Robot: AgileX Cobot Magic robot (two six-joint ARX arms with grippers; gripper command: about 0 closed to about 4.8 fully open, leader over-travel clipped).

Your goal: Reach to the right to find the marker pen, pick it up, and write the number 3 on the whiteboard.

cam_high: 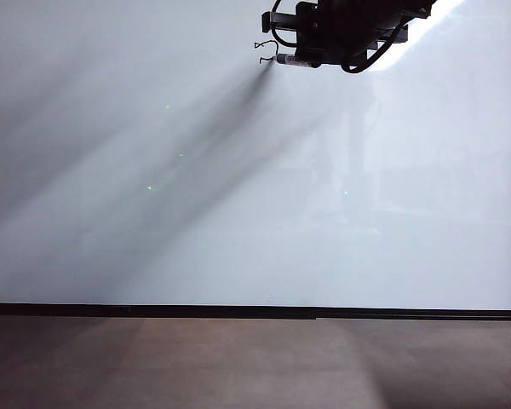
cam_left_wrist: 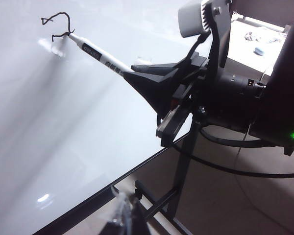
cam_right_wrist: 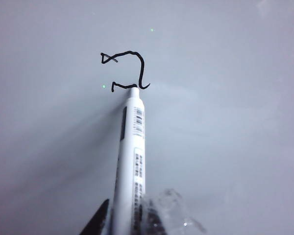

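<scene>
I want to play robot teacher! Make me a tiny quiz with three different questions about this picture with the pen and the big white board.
1. True or false: the marker pen is lying on the floor.
2. What touches the whiteboard? A) a sponge B) the pen's tip C) nothing
3. Fill in: the right gripper is shut on the ____.

Key:
1. False. The right gripper holds it up at the board.
2. B. The tip sits on the wobbly black line being drawn near the board's top.
3. Marker pen. The left gripper is barely in view, so its state is unclear.
</scene>
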